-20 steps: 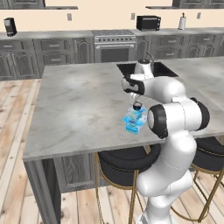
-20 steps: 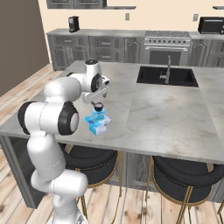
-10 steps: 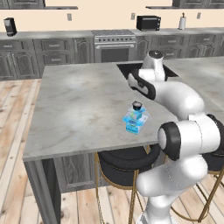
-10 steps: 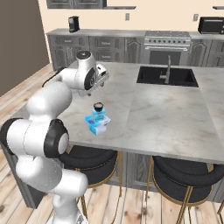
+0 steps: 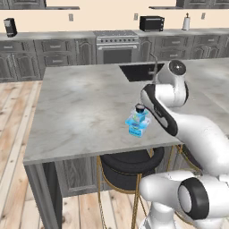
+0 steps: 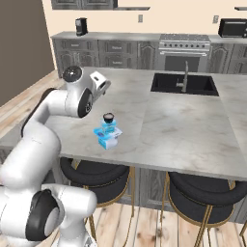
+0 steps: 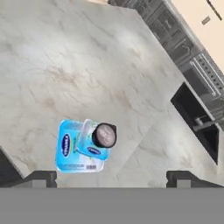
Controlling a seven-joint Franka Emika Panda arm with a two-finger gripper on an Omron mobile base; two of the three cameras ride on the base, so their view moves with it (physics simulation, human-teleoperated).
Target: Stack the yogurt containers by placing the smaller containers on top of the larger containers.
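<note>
gripper [image 7: 111, 178] empty, jaws wide apart above the stack — tiny dark cup [image 7: 104, 135] sits off-centre on small tub [image 7: 91, 142] over big blue tub [image 7: 72, 153] — a nudge could topple it.

both base cams sit behind the arm, one left and one right, looking forward and down over the marble island [image 5: 80, 107] toward the back cabinets. the hand cam looks steeply down on that same countertop from closer, with the sink [image 7: 199, 127] off to its right.
</note>
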